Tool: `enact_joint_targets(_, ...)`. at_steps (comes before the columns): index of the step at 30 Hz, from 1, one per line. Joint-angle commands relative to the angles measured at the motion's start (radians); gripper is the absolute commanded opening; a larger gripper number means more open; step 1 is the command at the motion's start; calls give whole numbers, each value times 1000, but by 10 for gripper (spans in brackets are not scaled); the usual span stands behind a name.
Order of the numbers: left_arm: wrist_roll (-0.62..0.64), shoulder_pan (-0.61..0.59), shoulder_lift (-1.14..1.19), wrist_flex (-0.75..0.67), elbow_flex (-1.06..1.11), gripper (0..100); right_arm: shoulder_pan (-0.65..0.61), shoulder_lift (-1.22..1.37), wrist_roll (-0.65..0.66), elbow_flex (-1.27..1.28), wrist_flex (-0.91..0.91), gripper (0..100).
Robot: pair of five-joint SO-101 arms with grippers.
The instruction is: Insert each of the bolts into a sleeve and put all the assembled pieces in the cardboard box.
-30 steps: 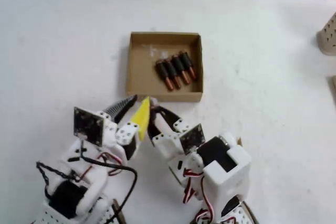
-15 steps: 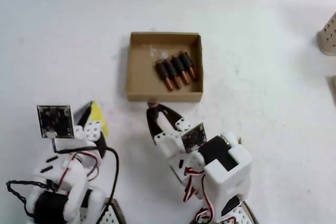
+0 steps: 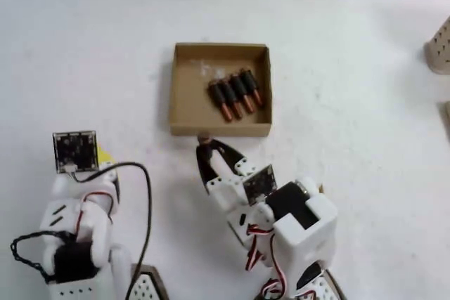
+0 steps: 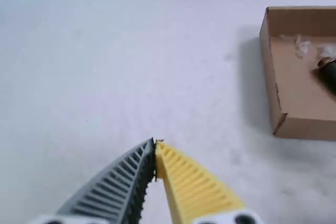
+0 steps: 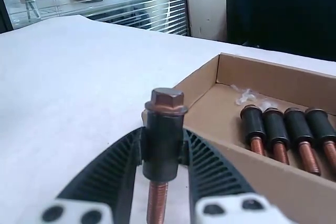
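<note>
Pinching the sleeved bolt [image 5: 163, 129] just outside the cardboard box [image 5: 247, 169], at its near wall, the right gripper [image 3: 206, 149] should lift clear of that wall, then release beside the four pieces [image 3: 235, 93] inside.

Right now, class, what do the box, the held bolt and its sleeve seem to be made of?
Box: cardboard, plain brown, matte. Bolt: probably metal, copper-coloured sheen, hex head. Sleeve: black, matte, perhaps rubber or plastic.

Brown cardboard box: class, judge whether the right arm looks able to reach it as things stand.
Probably yes: the right gripper holds a copper bolt in a black sleeve beside the cardboard box's near wall, nothing between.
</note>
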Motion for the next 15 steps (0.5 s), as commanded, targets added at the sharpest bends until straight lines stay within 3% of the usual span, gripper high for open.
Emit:
enact_joint_targets(1, -6, -25, -7, -224, 180, 23, 13, -44, -5, 17, -19, 16)
enact_joint_targets(3, -5, -25, -1, -262, 215, 23, 13, -45, -5, 20, -19, 16)
enact_joint_targets(7, -5, -28, -4, -203, 213, 23, 13, -47, -5, 34, -21, 16)
enact_joint_targets(15, -9, -24, -4, 37, 213, 23, 30, -48, -5, 35, -24, 16)
